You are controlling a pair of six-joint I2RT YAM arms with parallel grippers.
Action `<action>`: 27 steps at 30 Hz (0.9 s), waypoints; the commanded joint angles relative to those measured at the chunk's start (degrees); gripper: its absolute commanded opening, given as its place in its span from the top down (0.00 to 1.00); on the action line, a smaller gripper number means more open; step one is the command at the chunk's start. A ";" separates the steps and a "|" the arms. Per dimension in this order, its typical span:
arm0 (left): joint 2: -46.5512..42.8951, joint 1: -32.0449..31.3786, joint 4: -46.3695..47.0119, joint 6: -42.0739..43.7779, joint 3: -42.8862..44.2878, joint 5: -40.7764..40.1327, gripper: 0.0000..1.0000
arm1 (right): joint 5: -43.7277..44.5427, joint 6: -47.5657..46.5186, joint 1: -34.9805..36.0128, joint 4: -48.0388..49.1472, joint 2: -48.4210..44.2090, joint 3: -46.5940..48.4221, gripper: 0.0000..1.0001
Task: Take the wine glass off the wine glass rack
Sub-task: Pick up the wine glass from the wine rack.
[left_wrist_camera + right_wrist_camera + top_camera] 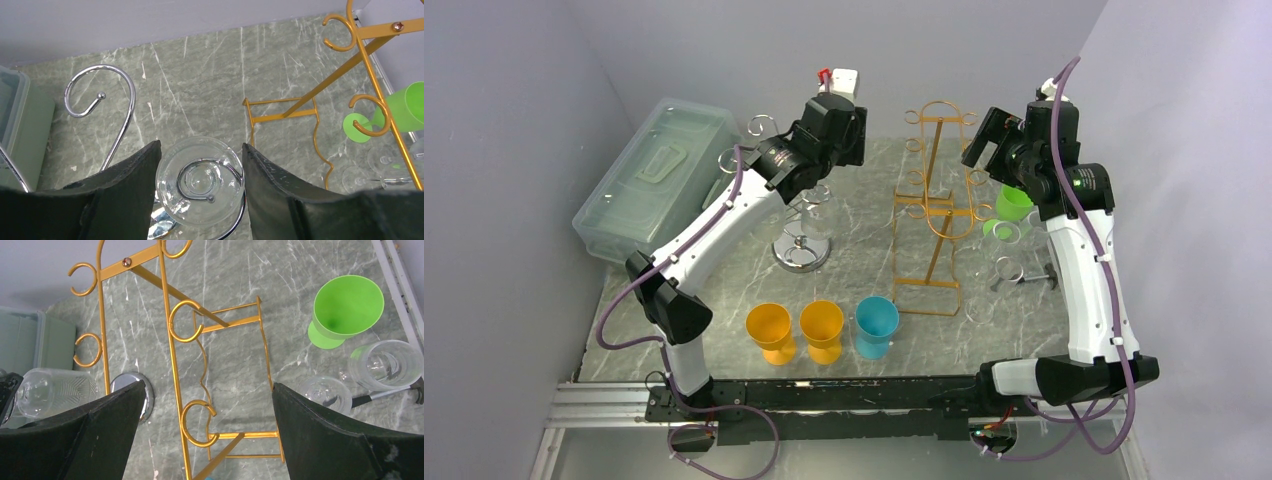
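Marble tabletop point(200, 75); left wrist view alone shows jaws clasping wine glass point(221, 167); right's wide.

The right tool point(208, 386) is seen with its two black fingers point(90, 440) spread wide, one at each lower corner. Between them a gold wire rack point(172, 370) with curled hooks is framed, standing on the grey marbled table point(240, 275). At the upper right a green cup point(350, 305) is shown with its mouth toward the camera. A clear tumbler point(387, 365) is set just beside it and another clear glass point(324, 392) nearby. At the left edge a patterned clear glass point(60, 390) is partly hidden behind one finger, near a chrome disc point(125, 382).
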 commanded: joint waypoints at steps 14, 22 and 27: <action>-4.22 0.21 4.09 2.02 0.81 4.02 0.60 | 0.09 -0.64 0.20 3.41 -2.54 -1.53 0.00; -5.31 -0.04 3.56 2.59 1.24 6.30 0.66 | 0.17 -0.58 0.18 3.58 -2.69 -1.79 0.00; -6.36 -0.22 3.25 2.84 0.86 6.74 0.69 | 0.19 -0.52 0.20 3.80 -2.74 -2.16 0.00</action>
